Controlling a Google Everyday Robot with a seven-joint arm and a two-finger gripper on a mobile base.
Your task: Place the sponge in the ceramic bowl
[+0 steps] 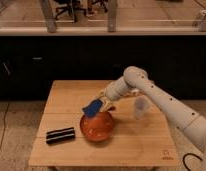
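The blue sponge (92,107) hangs tilted just above the far left rim of the orange-red ceramic bowl (97,127), which sits near the middle of the wooden table (126,145). My gripper (102,105) reaches in from the right on the white arm (161,102) and is shut on the sponge's right end. The sponge overlaps the bowl's upper left edge and does not rest inside it.
A long black striped block (60,135) lies on the table left of the bowl. A small white cup (140,108) stands to the bowl's right, in front of my arm. A dark cabinet front runs behind the table.
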